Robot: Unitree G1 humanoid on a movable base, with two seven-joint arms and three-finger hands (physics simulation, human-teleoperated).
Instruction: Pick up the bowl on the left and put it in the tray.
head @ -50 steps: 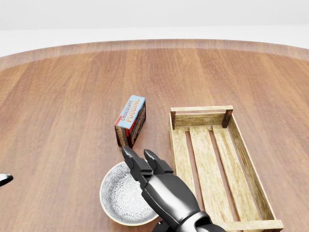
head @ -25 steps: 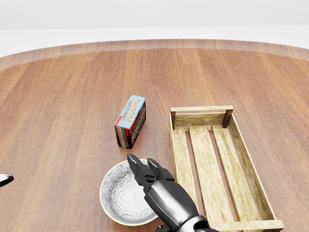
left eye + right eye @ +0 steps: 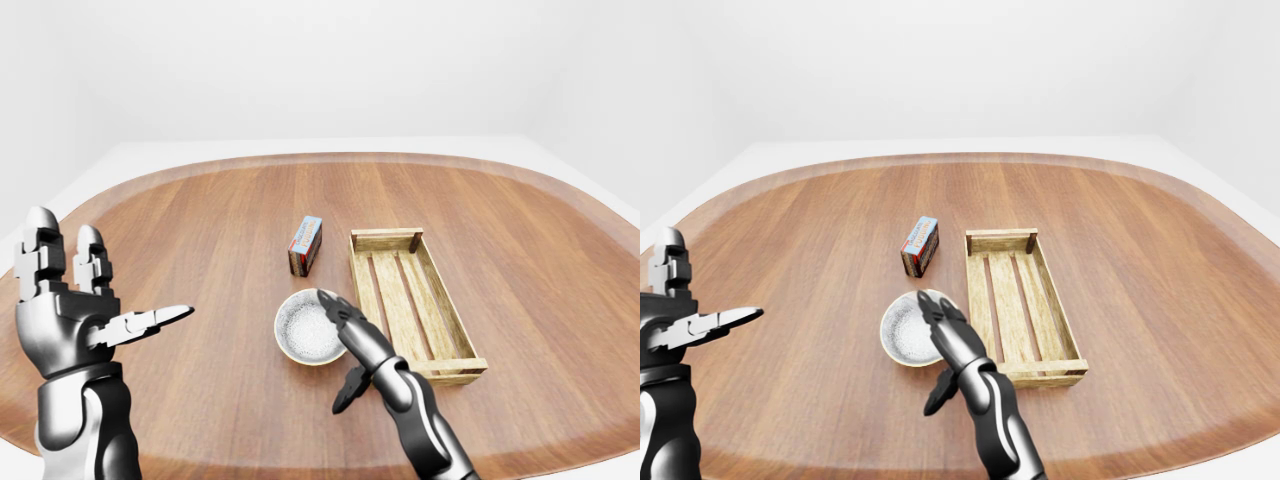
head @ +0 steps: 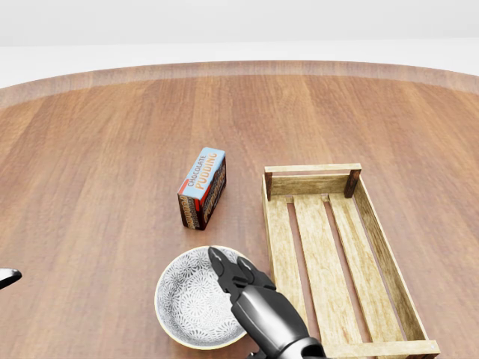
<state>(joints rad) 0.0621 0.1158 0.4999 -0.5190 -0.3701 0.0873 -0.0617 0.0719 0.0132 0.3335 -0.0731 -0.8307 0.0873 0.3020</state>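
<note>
Two fingers (image 4: 221,266) of right hand (image 4: 262,308) over bowl (image 4: 182,303).

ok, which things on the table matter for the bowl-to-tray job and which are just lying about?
Job:
- grey-patterned bowl with tan rim
- slatted wooden tray
- black right hand, open by the bowl's right side

Lying about:
- blue-and-brown chocolate pudding box
- left hand, open, raised at the left-eye view's left, holding nothing
</note>
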